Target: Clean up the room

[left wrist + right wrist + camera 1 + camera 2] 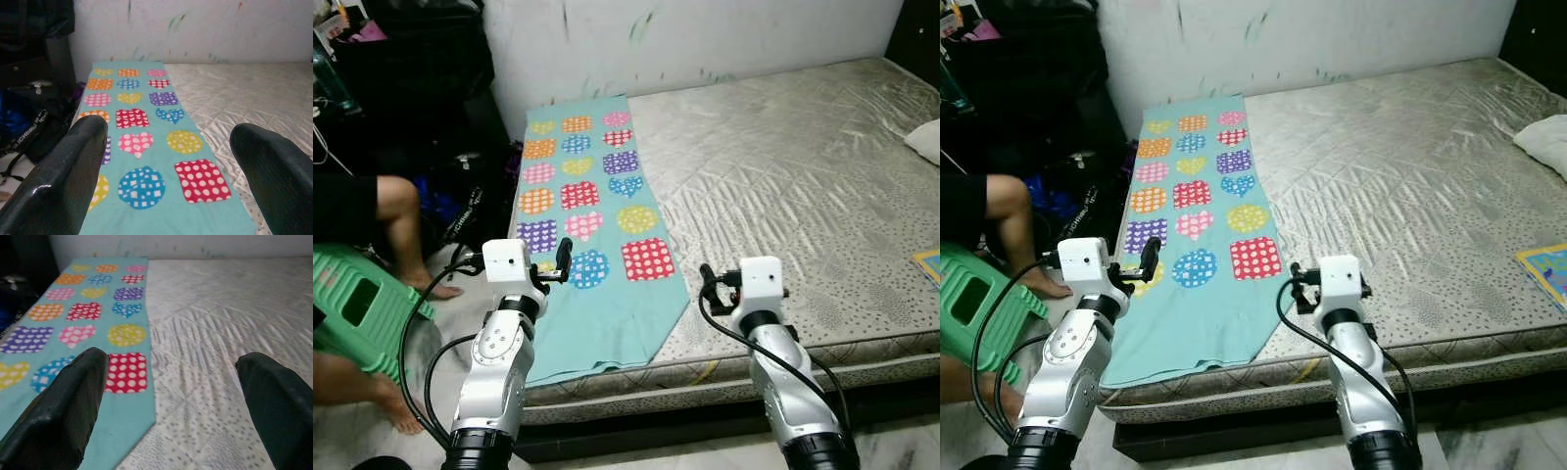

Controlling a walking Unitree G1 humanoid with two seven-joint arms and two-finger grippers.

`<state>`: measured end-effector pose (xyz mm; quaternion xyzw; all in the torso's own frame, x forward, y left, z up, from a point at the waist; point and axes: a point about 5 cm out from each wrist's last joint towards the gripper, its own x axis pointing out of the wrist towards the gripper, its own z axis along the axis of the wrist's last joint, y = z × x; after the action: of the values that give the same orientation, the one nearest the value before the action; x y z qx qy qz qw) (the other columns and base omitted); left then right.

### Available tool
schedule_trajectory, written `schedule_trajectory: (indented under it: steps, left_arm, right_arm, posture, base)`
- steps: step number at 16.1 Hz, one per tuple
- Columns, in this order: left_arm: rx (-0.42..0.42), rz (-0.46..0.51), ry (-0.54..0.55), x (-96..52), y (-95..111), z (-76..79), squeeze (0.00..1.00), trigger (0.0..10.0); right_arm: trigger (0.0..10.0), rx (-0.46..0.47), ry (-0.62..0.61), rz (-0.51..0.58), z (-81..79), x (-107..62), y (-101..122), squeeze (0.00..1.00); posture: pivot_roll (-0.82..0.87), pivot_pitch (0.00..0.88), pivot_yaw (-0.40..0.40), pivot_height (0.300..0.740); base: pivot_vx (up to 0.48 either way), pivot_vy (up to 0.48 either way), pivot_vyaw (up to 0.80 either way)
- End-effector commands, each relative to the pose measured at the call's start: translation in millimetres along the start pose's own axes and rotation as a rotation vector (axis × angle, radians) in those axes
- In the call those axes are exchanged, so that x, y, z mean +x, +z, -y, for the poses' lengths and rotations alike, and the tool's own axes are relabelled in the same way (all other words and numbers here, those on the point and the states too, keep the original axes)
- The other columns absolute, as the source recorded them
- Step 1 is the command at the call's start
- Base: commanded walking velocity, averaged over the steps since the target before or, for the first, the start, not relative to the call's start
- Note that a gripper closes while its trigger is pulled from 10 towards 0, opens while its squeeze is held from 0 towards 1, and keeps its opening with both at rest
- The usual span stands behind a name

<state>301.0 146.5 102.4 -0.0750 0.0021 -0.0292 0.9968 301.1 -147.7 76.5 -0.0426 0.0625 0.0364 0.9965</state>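
A teal cloth [592, 235] printed with bright polka-dot hearts and squares lies flat along the left strip of a bare grey mattress [783, 186]. Its near end stops at the mattress's front edge. My left gripper [556, 266] hovers open above the cloth's near left corner. In the left wrist view its fingers [83, 147] frame the cloth [146, 137]. My right gripper [713, 286] is open too, held over the mattress's front edge just right of the cloth. The right wrist view shows the cloth's edge [122, 333] and the quilted mattress [210, 333] between its fingers.
A person sits at the left on a green plastic stool [357, 308], with a bare leg [403, 220] near the bed's corner. Black bags [460, 201] lie on the floor beside the bed. A pale pillow [925, 142] and a colourful flat item [928, 264] lie at the mattress's right edge.
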Motion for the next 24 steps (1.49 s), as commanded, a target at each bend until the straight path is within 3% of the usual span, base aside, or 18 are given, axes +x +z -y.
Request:
schedule_trajectory:
  steps: [1, 4, 8, 10, 14, 17, 22, 23, 24]
  left_arm:
    - [0.006, 0.004, 0.045, -1.9, -2, -10.6, 0.0, 10.0]
    - [0.005, 0.043, 0.105, -18.1, -3, -22.8, 0.0, 10.0]
    - [0.066, 0.084, 0.206, -44.2, 3, -37.5, 0.0, 10.0]
    - [0.096, 0.089, 0.245, -63.7, 8, -48.5, 0.0, 10.0]
    - [0.123, 0.035, 0.293, -86.8, 1, -68.3, 0.0, 10.0]
    - [0.093, 0.017, 0.279, -82.6, 0, -56.7, 0.0, 10.0]
    - [-0.002, -0.042, 0.231, -77.9, -7, -47.2, 0.0, 10.0]
    - [-0.05, -0.054, 0.162, -76.1, -10, -40.3, 0.0, 10.0]
    - [-0.087, -0.059, 0.01, -71.1, -9, -22.6, 0.0, 10.0]
  right_arm:
    - [10.0, -0.001, 0.051, 0.057, -7.9, 3.3, 12, 0.0]
    - [10.0, -0.015, -0.002, 0.17, 4.6, 0.2, 27, 0.0]
    - [10.0, -0.107, -0.22, 0.16, 38.4, -11.3, 25, 0.0]
    - [10.0, -0.09, -0.229, 0.147, 56.7, -19.3, 21, 0.0]
    - [10.0, -0.076, -0.15, 0.094, 61.2, -32.3, 8, 0.0]
    - [10.0, -0.067, -0.117, 0.093, 55.7, -35.3, 12, 0.0]
    - [10.0, -0.046, -0.134, 0.059, 61.2, -41.7, 9, 0.0]
    - [10.0, -0.046, -0.131, 0.058, 60.5, -41.8, 9, 0.0]
    - [10.0, -0.046, -0.117, 0.055, 58.0, -40.2, 9, 0.0]
  posture:
    - [-0.13, 0.0, 0.1, 0.74]
    - [-0.11, 0.0, 0.061, 0.74]
    - [-0.09, 0.0, 0.03, 0.74]
    - [-0.06, 0.0, 0.025, 0.74]
    - [-0.04, 0.0, 0.014, 0.74]
    - [-0.06, 0.0, 0.018, 0.74]
    - [-0.07, 0.0, 0.021, 0.74]
    - [-0.07, 0.0, 0.018, 0.74]
    - [-0.07, 0.0, 0.015, 0.74]
  base:
    - [0.0, 0.0, 0.0]
    - [0.0, 0.0, 0.0]
    - [0.0, 0.0, 0.0]
    - [0.0, 0.0, 0.0]
    - [0.0, 0.0, 0.0]
    - [0.0, 0.0, 0.0]
    - [0.0, 0.0, -0.17]
    - [0.0, 0.0, 0.0]
    - [0.0, 0.0, 0.0]
